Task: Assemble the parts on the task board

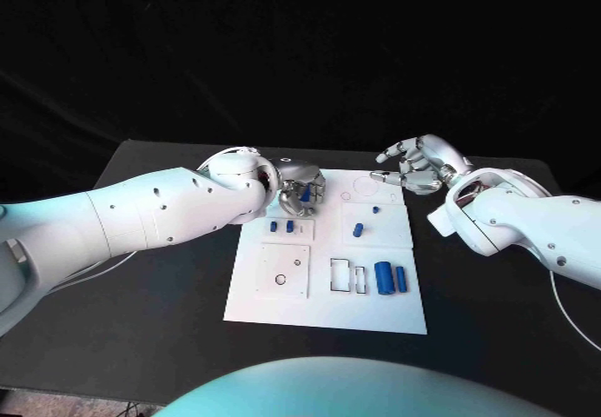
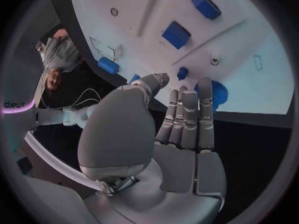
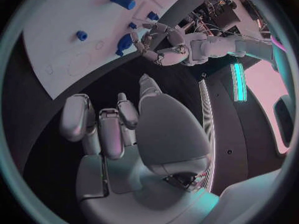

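Observation:
The white task board (image 1: 326, 300) lies mid-table. My left hand (image 1: 298, 191) hangs over its far left part, fingers straight and pointing down at the board. In the left wrist view its fingertips (image 2: 204, 87) reach the edge of a round blue part (image 2: 218, 93) on the board; I see no grip on it. Two small blue parts (image 1: 280, 226) lie just nearer than the hand. Another blue part (image 1: 359, 230) and a tiny one (image 1: 376, 209) lie to their right. Two long blue cylinders (image 1: 392, 279) rest at the near right. My right hand (image 1: 419, 165) hovers beyond the board's far right corner, fingers apart and holding nothing.
Rectangular cut-outs (image 1: 347, 274) sit beside the long cylinders, and a square plate with a small ring (image 1: 280, 278) marks the board's near left. Black table (image 1: 150, 295) surrounds the board on all sides.

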{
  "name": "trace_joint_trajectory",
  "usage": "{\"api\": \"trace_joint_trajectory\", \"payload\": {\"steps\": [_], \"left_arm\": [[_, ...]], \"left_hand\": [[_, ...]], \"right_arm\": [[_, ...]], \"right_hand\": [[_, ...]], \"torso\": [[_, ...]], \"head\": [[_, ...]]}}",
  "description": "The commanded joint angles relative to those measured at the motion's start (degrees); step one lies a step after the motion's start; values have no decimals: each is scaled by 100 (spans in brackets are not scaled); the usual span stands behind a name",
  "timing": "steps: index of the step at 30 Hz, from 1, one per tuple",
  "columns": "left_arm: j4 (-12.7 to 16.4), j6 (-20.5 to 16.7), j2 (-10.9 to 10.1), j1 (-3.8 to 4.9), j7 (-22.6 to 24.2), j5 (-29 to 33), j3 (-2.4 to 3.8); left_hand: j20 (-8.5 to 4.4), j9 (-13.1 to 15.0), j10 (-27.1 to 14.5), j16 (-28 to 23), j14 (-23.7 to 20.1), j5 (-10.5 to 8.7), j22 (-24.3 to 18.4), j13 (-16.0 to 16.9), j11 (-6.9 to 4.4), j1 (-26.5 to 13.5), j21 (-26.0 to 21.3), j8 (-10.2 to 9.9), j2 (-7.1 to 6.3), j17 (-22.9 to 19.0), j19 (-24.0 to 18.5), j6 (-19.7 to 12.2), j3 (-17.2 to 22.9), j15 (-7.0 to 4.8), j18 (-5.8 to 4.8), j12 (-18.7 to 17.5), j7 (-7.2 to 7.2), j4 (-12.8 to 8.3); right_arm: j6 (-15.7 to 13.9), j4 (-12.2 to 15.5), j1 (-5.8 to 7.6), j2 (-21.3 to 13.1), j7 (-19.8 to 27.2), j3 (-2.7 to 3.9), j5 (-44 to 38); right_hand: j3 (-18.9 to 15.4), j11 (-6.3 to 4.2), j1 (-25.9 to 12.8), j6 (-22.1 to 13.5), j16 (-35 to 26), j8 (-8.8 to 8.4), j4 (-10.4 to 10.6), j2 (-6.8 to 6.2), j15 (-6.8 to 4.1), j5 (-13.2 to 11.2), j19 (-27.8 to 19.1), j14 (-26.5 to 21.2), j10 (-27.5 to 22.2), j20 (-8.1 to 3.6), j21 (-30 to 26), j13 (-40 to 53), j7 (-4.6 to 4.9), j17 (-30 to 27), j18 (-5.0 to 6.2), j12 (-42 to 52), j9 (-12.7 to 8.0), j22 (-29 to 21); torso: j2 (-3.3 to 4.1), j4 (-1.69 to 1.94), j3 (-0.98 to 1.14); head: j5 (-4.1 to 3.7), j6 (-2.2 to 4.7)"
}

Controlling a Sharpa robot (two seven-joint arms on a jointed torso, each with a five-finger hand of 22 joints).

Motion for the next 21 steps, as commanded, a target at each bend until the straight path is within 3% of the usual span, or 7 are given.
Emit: {"api": "trace_joint_trajectory", "payload": {"steps": [1, 17, 21], "left_arm": [[-5, 295, 25, -6, -65, -122, -1], [-212, 225, 163, -45, -160, -140, -12], [-248, 226, 183, -56, -164, -140, -14]], "left_hand": [[30, -13, -21, 38, 22, -35, 10, -9, 10, -45, 29, -39, 0, -2, 9, 49, -28, -4, 73, -42, -1, -2], [26, -83, 125, 227, 25, -26, 68, -128, 0, 52, 111, -91, 98, 30, -2, 274, 77, -11, 76, -148, -11, -44], [22, -101, 165, 264, 15, -25, 93, -159, -5, 78, 146, -109, 132, 16, -8, 318, 116, -15, 77, -176, -18, -60]], "right_arm": [[6, 7, -3, 4, 48, 1, -27], [8, 13, -3, -1, 35, 1, -27], [9, 11, -3, 1, 34, 1, -27]], "right_hand": [[-14, -18, -36, -43, -3, 24, 3, 15, -26, 24, -43, 187, -39, -17, -26, -5, -9, -5, 117, -21, -6, -5], [-14, -18, -36, -43, -3, 24, 3, 15, -26, 24, -43, 187, -39, -17, -26, -5, -9, -5, 117, -21, -6, -5], [-11, -19, -35, -44, -11, 31, 5, 21, -28, 29, -39, 185, -32, -19, -27, -1, -11, -3, 115, -19, -10, -2]], "torso": [[1, 3, -1], [-1, 4, -1], [-2, 11, 7]], "head": [[-7, 0], [-21, 0], [-25, 0]]}}
